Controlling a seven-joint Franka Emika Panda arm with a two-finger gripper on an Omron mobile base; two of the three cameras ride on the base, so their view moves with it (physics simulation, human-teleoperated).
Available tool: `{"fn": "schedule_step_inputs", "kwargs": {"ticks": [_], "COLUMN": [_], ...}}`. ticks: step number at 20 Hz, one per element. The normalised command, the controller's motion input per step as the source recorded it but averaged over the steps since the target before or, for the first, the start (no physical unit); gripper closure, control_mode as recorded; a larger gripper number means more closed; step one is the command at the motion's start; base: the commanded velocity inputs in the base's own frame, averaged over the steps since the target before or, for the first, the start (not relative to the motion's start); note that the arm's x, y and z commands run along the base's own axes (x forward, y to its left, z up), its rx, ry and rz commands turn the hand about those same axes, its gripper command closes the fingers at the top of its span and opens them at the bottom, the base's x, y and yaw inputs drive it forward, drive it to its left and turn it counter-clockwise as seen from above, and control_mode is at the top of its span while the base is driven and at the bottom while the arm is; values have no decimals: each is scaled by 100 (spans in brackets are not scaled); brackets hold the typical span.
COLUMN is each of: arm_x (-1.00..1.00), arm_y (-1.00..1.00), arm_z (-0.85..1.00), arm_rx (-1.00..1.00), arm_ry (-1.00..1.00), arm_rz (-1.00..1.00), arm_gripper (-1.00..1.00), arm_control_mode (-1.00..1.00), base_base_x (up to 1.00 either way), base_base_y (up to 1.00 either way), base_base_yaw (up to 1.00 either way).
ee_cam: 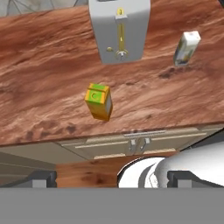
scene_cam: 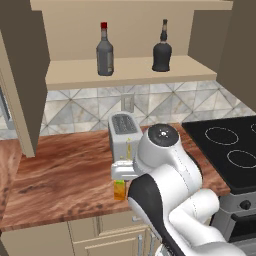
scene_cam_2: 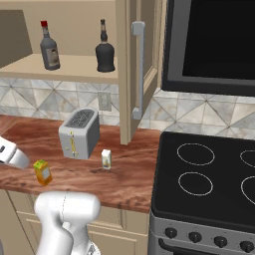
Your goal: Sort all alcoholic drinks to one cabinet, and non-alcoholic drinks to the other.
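The slim grey bottle with a red cap [scene_cam: 104, 50] [scene_cam_2: 49, 47] and the squat black bottle [scene_cam: 162, 50] [scene_cam_2: 104, 50] stand on the pale shelf [scene_cam: 135, 72] of the open tan wall cabinet. On the wooden counter an orange-yellow carton [ee_cam: 99, 101] [scene_cam_2: 43, 172] [scene_cam: 119, 190] lies near the front edge. To its right, to the right of the toaster, stands a small white carton [ee_cam: 187, 47] [scene_cam_2: 106, 159]. My gripper [ee_cam: 113, 178] hangs open above the counter's front edge, short of the orange carton, with nothing between its fingers. Another tan cabinet is below the counter.
A silver toaster [scene_cam: 124, 132] [scene_cam_2: 79, 132] stands at the back of the counter [scene_cam_2: 134, 164]. An open cabinet door with a grey bar handle [scene_cam_2: 137, 69] juts out over the counter. A black stove [scene_cam_2: 209, 184] lies to the right, under a dark microwave [scene_cam_2: 214, 40].
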Motion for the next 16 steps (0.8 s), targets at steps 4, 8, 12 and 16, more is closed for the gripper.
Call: {"fn": "schedule_step_inputs", "kwargs": {"ticks": [4, 8, 12, 16], "arm_x": [0, 8, 16, 19], "arm_y": [0, 0, 0, 0], "arm_z": [-22, -20, -16, -18], "arm_rx": [-2, -2, -1, 0], "arm_ry": [0, 1, 3, 2], "arm_rz": [0, 0, 0, 0], "arm_gripper": [-100, -100, -100, -100], "arm_control_mode": [-100, -100, -100, -100], "base_base_x": [0, 0, 0, 0], "base_base_y": [0, 0, 0, 0], "base_base_yaw": [0, 0, 0, 0]}}
